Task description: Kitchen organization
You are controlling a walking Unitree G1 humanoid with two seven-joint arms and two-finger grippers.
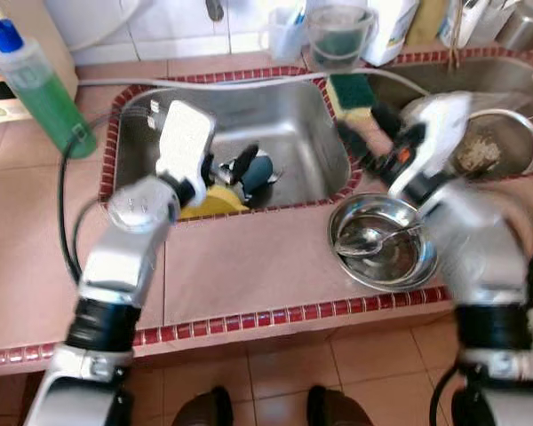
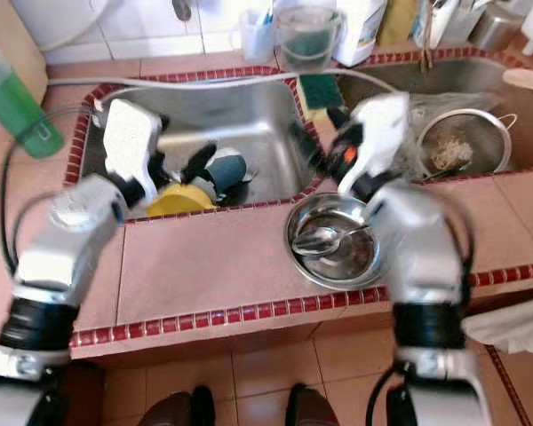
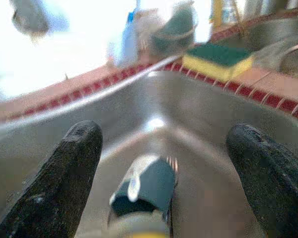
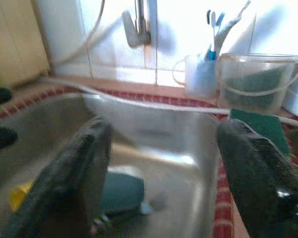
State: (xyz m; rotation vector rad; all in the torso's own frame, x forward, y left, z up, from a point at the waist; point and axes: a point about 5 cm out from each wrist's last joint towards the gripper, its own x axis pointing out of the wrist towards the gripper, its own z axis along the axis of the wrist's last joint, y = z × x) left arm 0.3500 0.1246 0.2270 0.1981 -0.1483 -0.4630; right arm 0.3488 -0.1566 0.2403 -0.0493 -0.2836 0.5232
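Tiled counter with red trim, steel sink point(image 1: 311, 133) set in. Green bottle point(image 1: 40, 84) is parked far left. Left gripper point(image 1: 235, 171) is held wide above the basin, fingers over the teal cup point(image 1: 258, 170), likely for a grab. Right gripper point(image 1: 360, 129), also spread wide, is poised over the sink's right rim. Bowl with spoon point(image 1: 384, 241) is left on the counter.

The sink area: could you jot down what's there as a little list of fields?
Sink: steel, holding a teal cup and something yellow
Left gripper: open, above the sink, over the cup
Right gripper: open, over the sink's edge
Counter: steel bowl with a spoon
Divider: sponge
Next basin: strainer
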